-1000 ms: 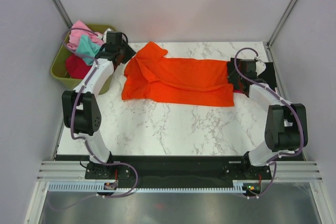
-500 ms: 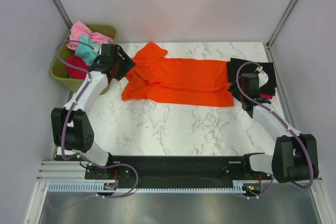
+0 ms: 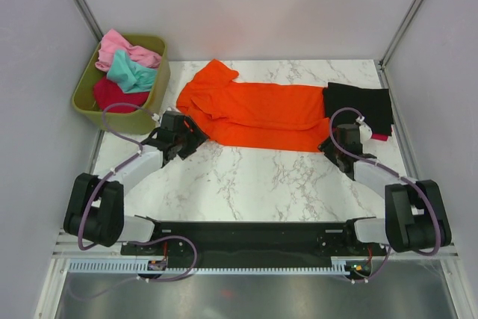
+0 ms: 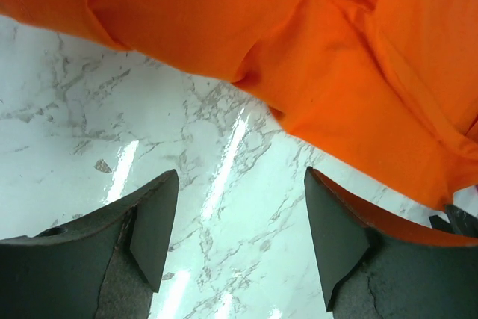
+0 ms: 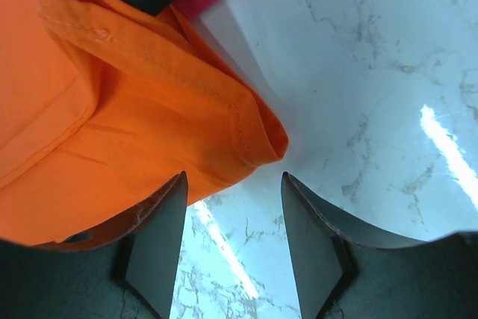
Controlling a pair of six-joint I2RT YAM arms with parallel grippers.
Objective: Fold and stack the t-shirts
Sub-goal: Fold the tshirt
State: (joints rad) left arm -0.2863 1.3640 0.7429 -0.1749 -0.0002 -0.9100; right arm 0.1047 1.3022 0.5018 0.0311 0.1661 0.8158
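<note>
Both the left fingers (image 3: pixel 191 134) and the right fingers (image 3: pixel 331 143) sit low over the marble table (image 3: pixel 246 184), spread wide and holding nothing. Between them the orange t-shirt (image 3: pixel 261 110) lies stretched sideways across the far half of the table, its wider, bunched end to the left.

In the left wrist view bare table shows between the left fingers, and the shirt's rumpled near edge lies just ahead of the tips. In the right wrist view the shirt's hemmed near corner lies right in front of the gap between the right fingers — not pinched.

Beyond that corner a black t-shirt (image 3: pixel 362 102) lies at the far right of the table, touching the orange one, with a crimson t-shirt (image 3: pixel 381 137) showing as a thin strip at its near edge.

Off the table's far left corner stands an olive-green bin (image 3: pixel 81 95) — a pink t-shirt (image 3: pixel 123 46), a teal t-shirt (image 3: pixel 136 74) and a dark red t-shirt (image 3: pixel 112 95) are heaped in it.
</note>
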